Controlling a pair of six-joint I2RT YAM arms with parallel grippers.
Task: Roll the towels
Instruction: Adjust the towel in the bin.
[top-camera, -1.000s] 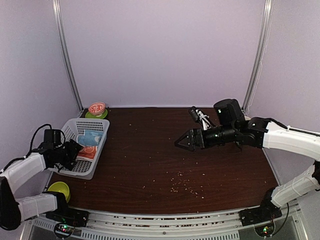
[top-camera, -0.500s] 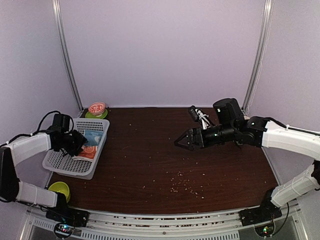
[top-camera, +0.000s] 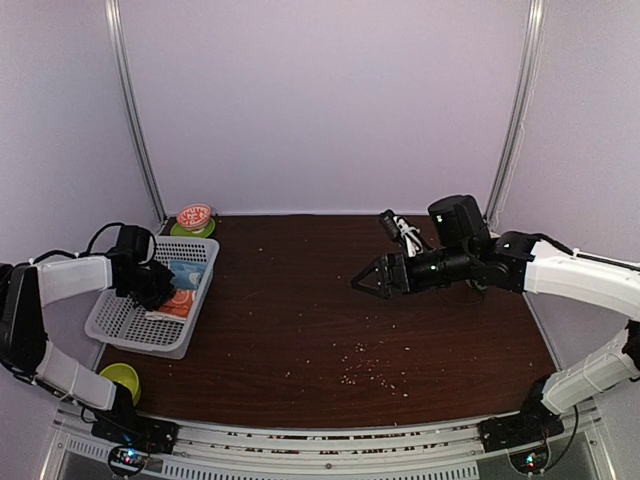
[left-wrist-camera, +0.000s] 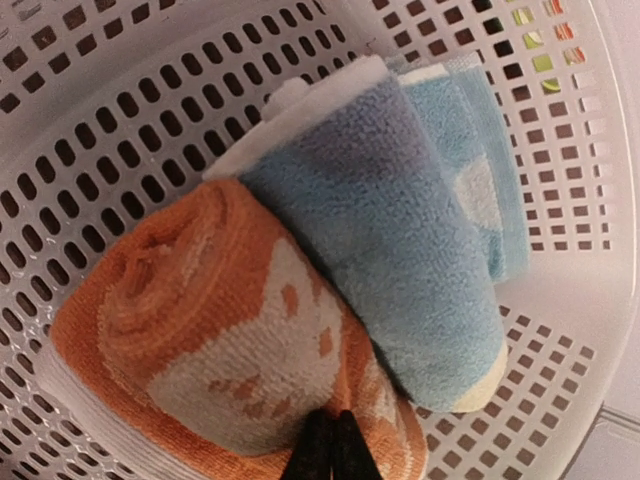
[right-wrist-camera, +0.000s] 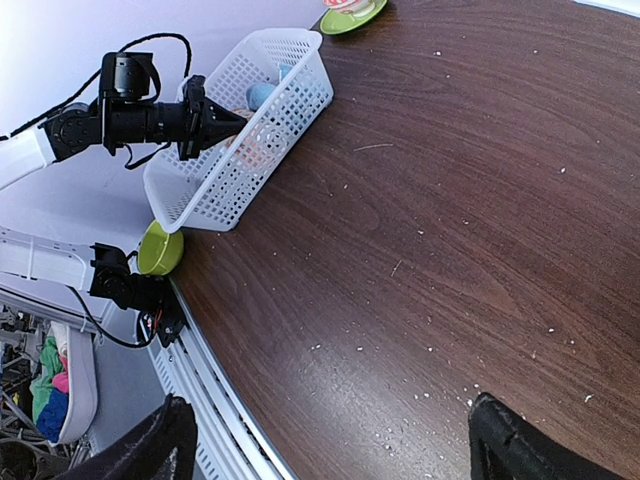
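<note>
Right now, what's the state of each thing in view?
basket: upright, holding both towels.
orange towel: rolled, in the basket.
blue towel: rolled, beside it, touching.
left gripper: shut, tips at the orange towel.
right gripper: open, empty, above the table.
green bowl: upright.

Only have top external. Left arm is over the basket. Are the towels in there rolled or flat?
Observer: Left wrist view shows both rolled, the orange towel and the blue towel side by side, touching.
Operator: Left side gripping anything?
Observer: The left fingers are closed together, tips at the orange towel's near edge. I can't tell if cloth is pinched.
Operator: Right side holding anything?
Observer: No. In the right wrist view the right fingers are spread wide, with only the table between them.
</note>
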